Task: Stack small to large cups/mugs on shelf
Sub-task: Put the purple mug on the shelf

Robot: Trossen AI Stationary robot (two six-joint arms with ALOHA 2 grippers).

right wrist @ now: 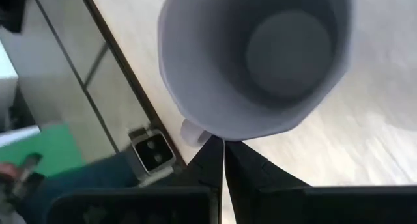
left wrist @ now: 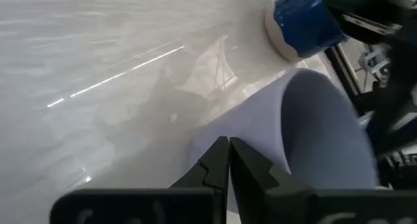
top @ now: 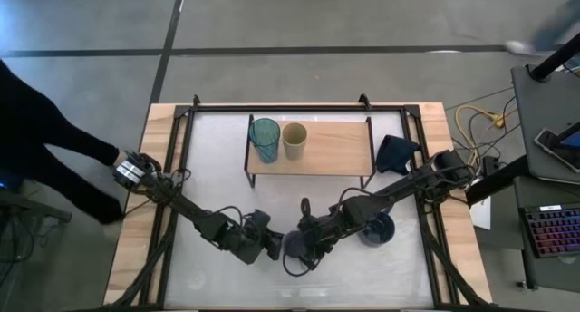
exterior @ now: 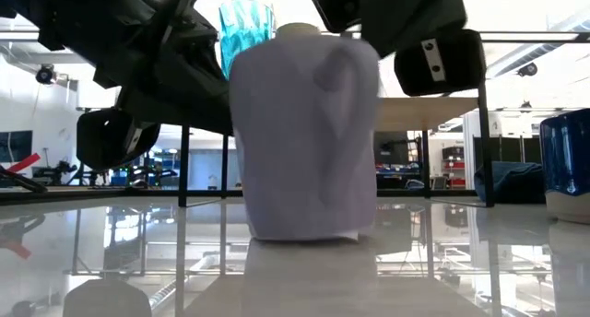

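The grey-lavender cup (top: 294, 248) stands upright on its base on the white tabletop, near the front middle; it fills the low view (exterior: 304, 133). My left gripper (top: 272, 245) is shut just left of it, its fingertips (left wrist: 228, 149) by the cup's outer wall. My right gripper (top: 308, 246) is shut just right of it, above the rim (right wrist: 221, 146). The dark blue mug (top: 376, 229) stands on the table to the right. The teal tumbler (top: 265, 138) and cream cup (top: 294, 140) stand side by side on the wooden shelf (top: 340, 149). My left gripper's shut fingertips lie against or just short of the cup's outer wall (left wrist: 260, 129) below the rim, coming from the table's left; I cannot tell whether they touch. My right gripper's shut fingertips point down at the cup's rim (right wrist: 215, 129) from the right; I cannot tell whether they touch.
A dark navy cloth (top: 396, 153) lies at the shelf's right end. The shelf's right half is bare board. A black frame (top: 272, 106) edges the tabletop. A person (top: 45, 140) stands off the table's left side.
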